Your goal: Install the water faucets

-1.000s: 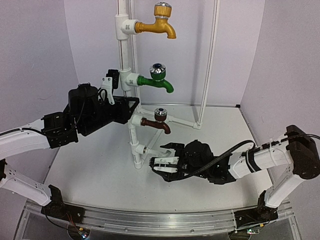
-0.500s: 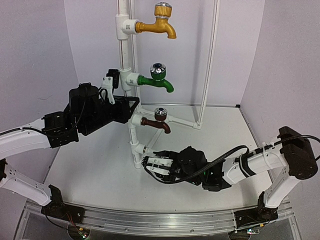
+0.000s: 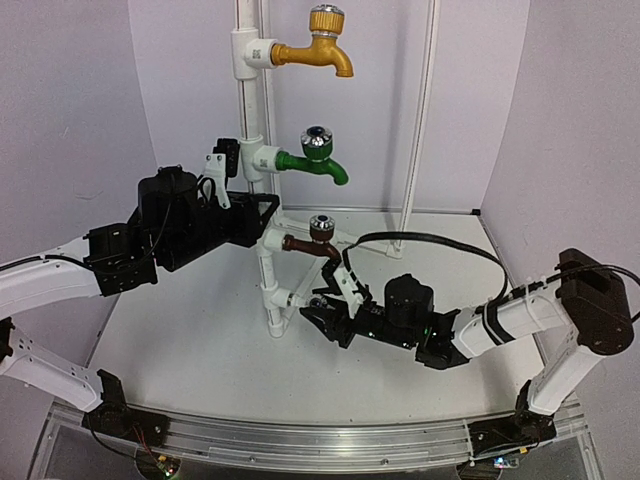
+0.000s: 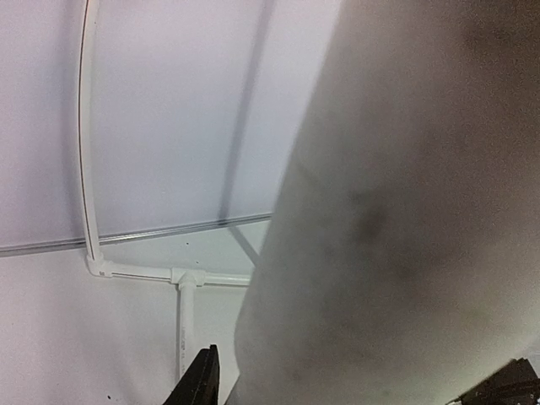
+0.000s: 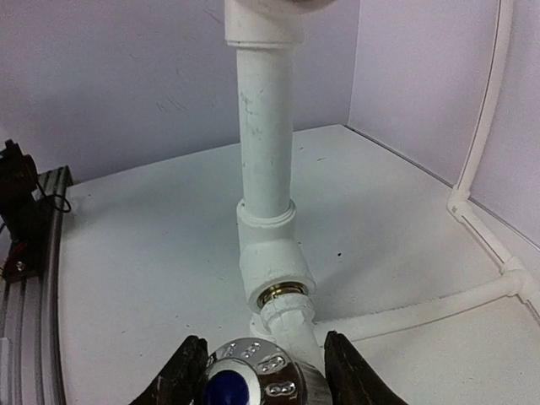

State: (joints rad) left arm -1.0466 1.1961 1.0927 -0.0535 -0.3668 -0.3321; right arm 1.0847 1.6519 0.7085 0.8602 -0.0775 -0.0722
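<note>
- The right gripper (image 5: 262, 353) closes its two black fingers (image 5: 190, 371) on either side of the round silver-topped knob of a white plastic faucet (image 5: 253, 381), low over the white table (image 3: 190, 345).
- The faucet's threaded end meets the brass-ringed mouth (image 5: 283, 293) of the lowest white pipe T-fitting (image 5: 272, 266), at the foot of the stand.
- Above that fitting rises the white vertical plastic pipe (image 3: 243, 100), which the left gripper (image 3: 263, 213) clamps at mid-height; in the left wrist view the pipe is a blur filling most of the frame.
- Up the same pipe sit three more faucets, each in its own fitting with its spout curving down to the right: a brown one (image 3: 310, 246) just beside the left gripper, a green one (image 3: 312, 162) above it, and a yellow one (image 3: 315, 52) at the top.
- A frame of thin white tubing (image 3: 420, 120) stands behind.
</note>
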